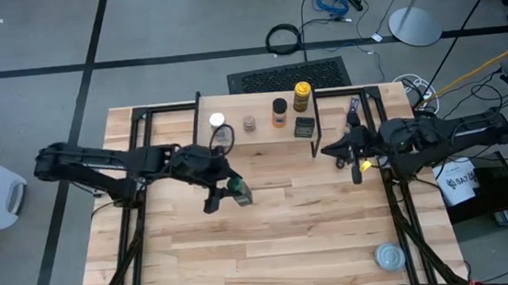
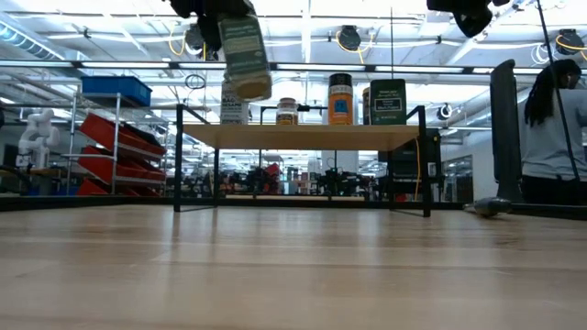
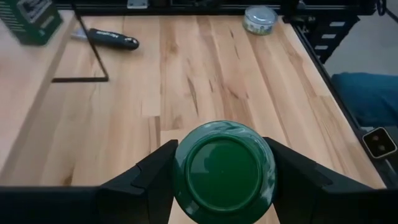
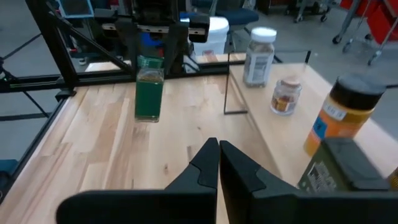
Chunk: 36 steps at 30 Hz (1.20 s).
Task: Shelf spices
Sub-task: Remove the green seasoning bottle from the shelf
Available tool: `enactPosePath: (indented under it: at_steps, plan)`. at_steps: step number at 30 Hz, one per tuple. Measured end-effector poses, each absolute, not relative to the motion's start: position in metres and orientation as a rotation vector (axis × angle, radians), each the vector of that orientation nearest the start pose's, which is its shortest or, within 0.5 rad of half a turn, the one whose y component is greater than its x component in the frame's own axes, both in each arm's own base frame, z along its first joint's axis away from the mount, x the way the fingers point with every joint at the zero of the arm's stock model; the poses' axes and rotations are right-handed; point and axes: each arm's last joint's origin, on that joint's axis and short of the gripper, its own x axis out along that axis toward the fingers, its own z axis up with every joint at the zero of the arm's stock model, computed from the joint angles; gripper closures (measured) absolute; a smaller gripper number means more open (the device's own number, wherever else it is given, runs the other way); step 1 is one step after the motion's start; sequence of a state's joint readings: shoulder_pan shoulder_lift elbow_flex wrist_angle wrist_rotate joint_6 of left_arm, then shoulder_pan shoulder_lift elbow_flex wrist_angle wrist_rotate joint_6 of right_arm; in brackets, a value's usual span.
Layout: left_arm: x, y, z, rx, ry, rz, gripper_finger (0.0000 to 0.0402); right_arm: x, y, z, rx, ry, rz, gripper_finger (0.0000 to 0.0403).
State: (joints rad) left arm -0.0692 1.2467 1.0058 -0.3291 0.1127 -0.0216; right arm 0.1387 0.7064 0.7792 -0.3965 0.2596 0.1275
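Note:
My left gripper (image 1: 225, 197) is shut on a green-lidded spice jar (image 4: 149, 93), which hangs high above the table's middle, in front of the shelf (image 1: 264, 149). On the shelf's plank top stand a white-lidded jar (image 1: 218, 122), a small brownish jar (image 1: 249, 123), an orange jar (image 1: 279, 113), a yellow-lidded jar (image 1: 301, 92) and a dark square tin (image 1: 304, 127). My right gripper (image 4: 219, 150) hovers shut at the shelf's right end and holds nothing. My left gripper pinches the jar at its top, one finger (image 3: 152, 177) on each side of the green lid (image 3: 224, 168). The fingers come from the table's left, slanting down. The jar's body (image 2: 244, 57) hangs below them, slightly tilted and well clear of the table.
A flat round silver tin (image 1: 390, 257) lies near the table's front right corner. A black-handled tool (image 3: 112, 40) lies just right of the shelf. A person (image 2: 550, 119) stands beyond the table's right side. Bare wood (image 1: 272, 242) spans the near half.

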Motion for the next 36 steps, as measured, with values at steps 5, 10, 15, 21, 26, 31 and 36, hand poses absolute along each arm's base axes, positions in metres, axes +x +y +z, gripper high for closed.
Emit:
enactPosePath:
  at_steps: [5,10,15,21,26,31,36]
  plan:
    - [0.287,-0.025,0.292,-0.03,0.535,-0.178,0.0191,0.161,0.015,0.314,0.093,0.367,-0.147,0.0403]
    - [0.303,-0.026,0.289,-0.027,0.496,-0.168,0.0191,0.179,0.02,0.305,0.138,0.414,-0.088,0.0402]
    - [0.311,-0.027,0.292,-0.027,0.486,-0.168,0.0191,0.2,0.026,0.299,0.155,0.412,-0.022,0.0376]
    - [0.312,-0.028,0.295,-0.05,0.478,-0.157,0.0191,0.223,0.036,0.283,0.125,0.451,0.007,0.0322]
    - [0.311,-0.034,0.295,-0.045,0.486,-0.174,0.0191,0.241,0.046,0.272,0.12,0.456,0.033,0.0269]
    - [0.31,-0.044,0.294,-0.039,0.498,-0.204,0.0191,0.256,0.06,0.262,0.163,0.436,0.063,0.0226]
    - [0.302,-0.059,0.286,-0.08,0.598,-0.216,0.0191,0.267,0.078,0.247,0.196,0.459,0.1,0.02]
